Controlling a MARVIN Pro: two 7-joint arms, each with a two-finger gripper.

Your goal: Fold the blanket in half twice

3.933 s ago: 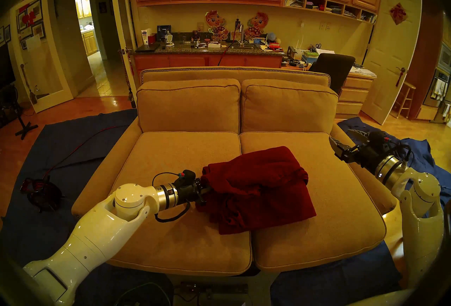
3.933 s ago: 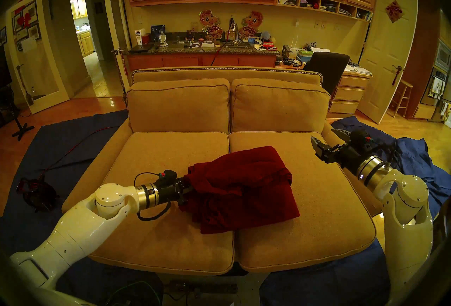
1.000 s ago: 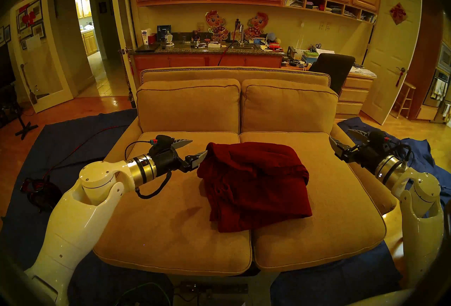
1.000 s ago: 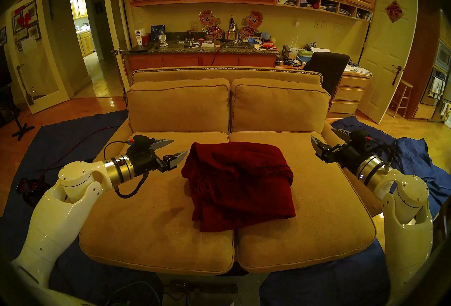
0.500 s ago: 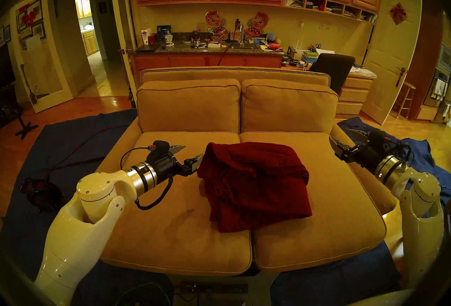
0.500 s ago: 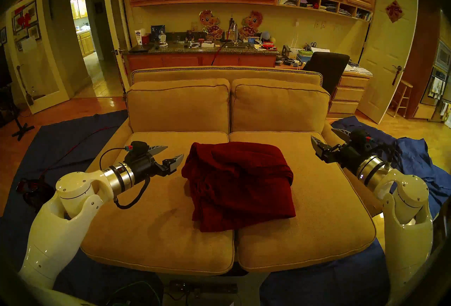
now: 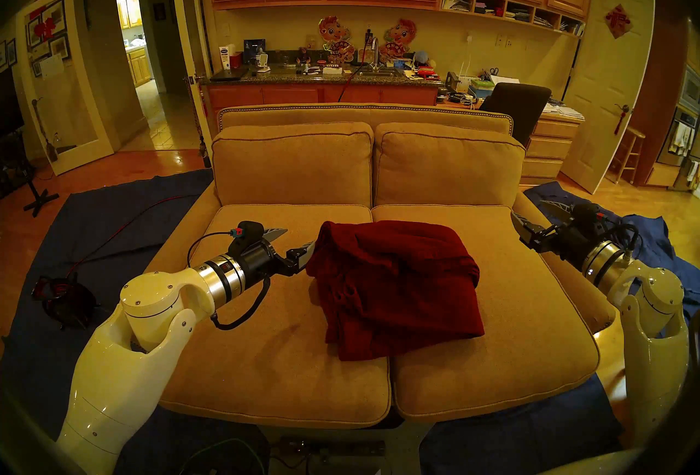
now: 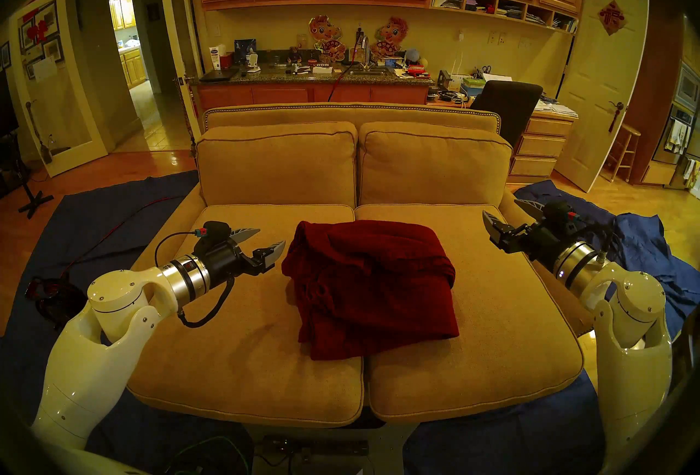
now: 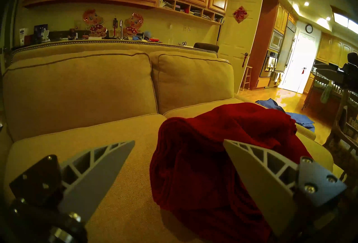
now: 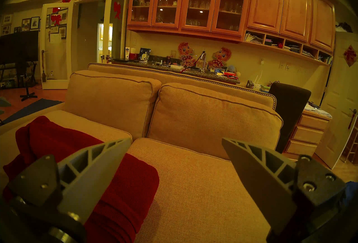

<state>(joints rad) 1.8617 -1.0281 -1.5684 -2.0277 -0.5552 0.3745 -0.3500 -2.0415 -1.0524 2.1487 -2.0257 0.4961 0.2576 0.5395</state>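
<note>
- Head views: a tan sofa [image 7: 492,368] fills a kitchen-side room; the folded blanket [image 7: 397,288] lies mid-seat, at 3 o'clock of the wide, empty left gripper [image 7: 293,239].
- Left wrist: blanket just right of the fingers [image 9: 108,161].
- Right wrist: right gripper [image 10: 176,141] wide, empty; blanket at 8 o'clock.

Folded maroon blanket [image 7: 397,288] on tan sofa [image 7: 265,349], between two wide-spread tools.
</note>
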